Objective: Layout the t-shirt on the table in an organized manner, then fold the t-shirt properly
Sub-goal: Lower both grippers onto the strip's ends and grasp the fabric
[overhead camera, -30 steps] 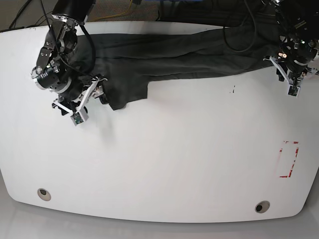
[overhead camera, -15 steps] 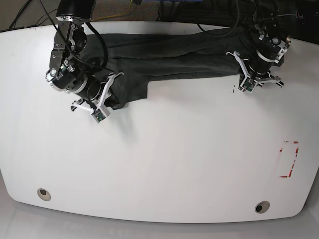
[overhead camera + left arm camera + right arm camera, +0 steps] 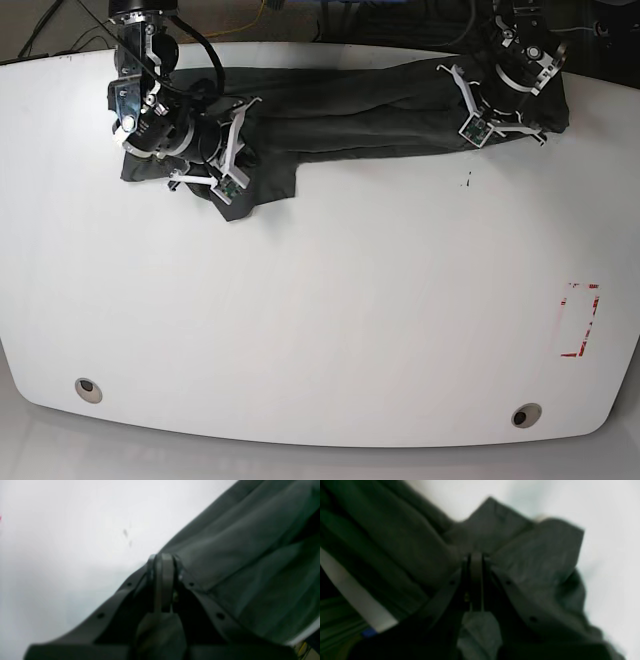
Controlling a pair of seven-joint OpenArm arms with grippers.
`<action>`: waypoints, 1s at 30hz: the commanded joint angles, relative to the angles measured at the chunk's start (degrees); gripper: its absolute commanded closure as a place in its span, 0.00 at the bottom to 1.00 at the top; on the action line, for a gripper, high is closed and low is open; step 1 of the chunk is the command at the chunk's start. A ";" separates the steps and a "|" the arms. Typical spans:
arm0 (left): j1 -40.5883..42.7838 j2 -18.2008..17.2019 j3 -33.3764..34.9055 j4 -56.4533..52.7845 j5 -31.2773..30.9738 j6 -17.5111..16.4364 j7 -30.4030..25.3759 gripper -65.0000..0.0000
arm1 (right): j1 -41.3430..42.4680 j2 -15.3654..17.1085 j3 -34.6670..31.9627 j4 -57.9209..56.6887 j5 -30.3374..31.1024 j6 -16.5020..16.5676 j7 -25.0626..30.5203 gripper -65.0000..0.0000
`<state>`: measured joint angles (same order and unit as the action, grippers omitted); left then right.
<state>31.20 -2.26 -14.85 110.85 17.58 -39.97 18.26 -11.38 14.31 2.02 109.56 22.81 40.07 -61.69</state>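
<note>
Both claws are closed but empty, above the cloth. Left claw [image 3: 162, 562]: jaws shut in the air above the shirt [image 3: 250, 567] edge, right where fabric meets bare desk [image 3: 62, 555]. I read that as hovering over the hem. Right claw [image 3: 476, 560]: jaws also together, in the air above the shirt, fabric lying below the tips. Wrist views are blurry, so I can't tell how many layers lie under either one.

From base view, the left claw [image 3: 497, 95] hovers above the right part of the shirt, and the right claw [image 3: 205, 160] hovers above the left part, by the flap hanging toward me. The shirt [image 3: 360, 105] lies as a long crumpled band along the far edge of the desk [image 3: 330, 330], part of it looking draped over that edge. The red tape mark [image 3: 580, 320] and near half of the desk are well apart from it.

Step, in my judgement: layout, cloth not grasped yet, no folding yet.

Next move needs both arms going down to the cloth, opening and grasping it, so the band can be opened flat. Risk: a single-layer pinch slips, or the bunch just slides without spreading.
</note>
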 commanded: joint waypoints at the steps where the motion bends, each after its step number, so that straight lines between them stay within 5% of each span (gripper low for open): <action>1: 2.69 -0.16 -0.84 1.11 -0.66 -0.03 -1.07 0.97 | -0.36 1.21 0.57 1.08 0.62 -0.07 1.08 1.00; 17: 6.91 -1.47 -2.60 -0.39 -0.66 -0.03 -0.99 0.97 | -2.21 3.15 0.57 -3.93 -0.08 -0.07 1.69 1.00; 30: -2.50 -6.49 -1.72 -12.43 -0.57 -0.03 -0.99 0.97 | -3.17 2.97 0.57 -16.42 -11.95 -0.07 15.58 1.00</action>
<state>30.02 -7.09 -16.86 100.71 15.11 -40.34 15.27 -14.22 16.86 2.68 96.03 16.23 40.97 -44.80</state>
